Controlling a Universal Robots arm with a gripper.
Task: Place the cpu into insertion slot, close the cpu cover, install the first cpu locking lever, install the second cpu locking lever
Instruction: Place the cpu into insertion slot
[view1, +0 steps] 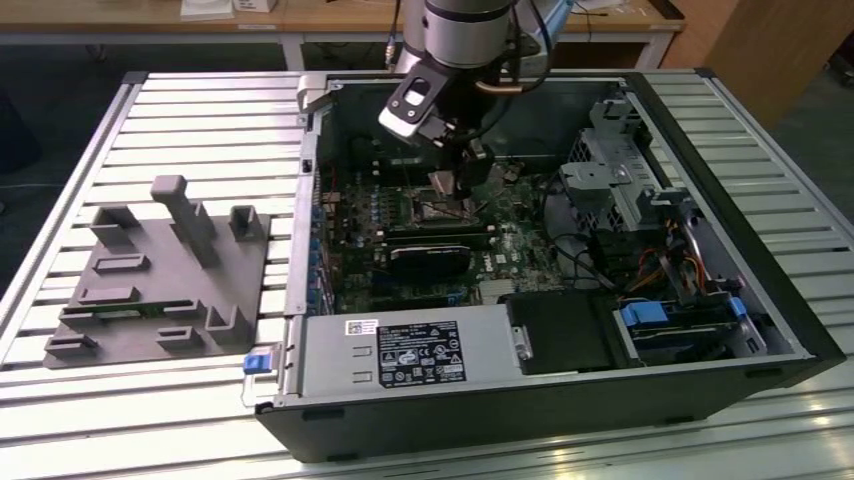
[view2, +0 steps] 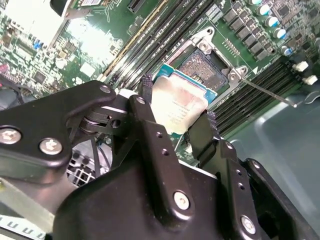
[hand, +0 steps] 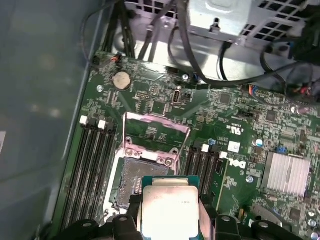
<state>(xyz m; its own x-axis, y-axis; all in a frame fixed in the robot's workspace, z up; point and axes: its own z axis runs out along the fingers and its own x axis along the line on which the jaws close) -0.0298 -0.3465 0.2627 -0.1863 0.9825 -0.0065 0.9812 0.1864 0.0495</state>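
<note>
Above insertion slot (hand: 132, 180) | hand (view2: 176, 105) grips cpu (hand: 167, 212) | first wrist view: cpu cover (hand: 156, 131) raised

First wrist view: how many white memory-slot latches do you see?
4: two white latches on one side of the insertion slot, two on the opposite side; others may be hidden.

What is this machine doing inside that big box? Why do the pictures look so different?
It is a robot arm reaching into an open computer case lying on a slatted metal table. One picture is from a camera off to the side; the other two ride on the arm's wrist. The black jaws pinch the cpu, a small silvery square chip, just by the insertion slot on the green board. The cpu cover stands open. A grey holder block sits beside the case.
</note>
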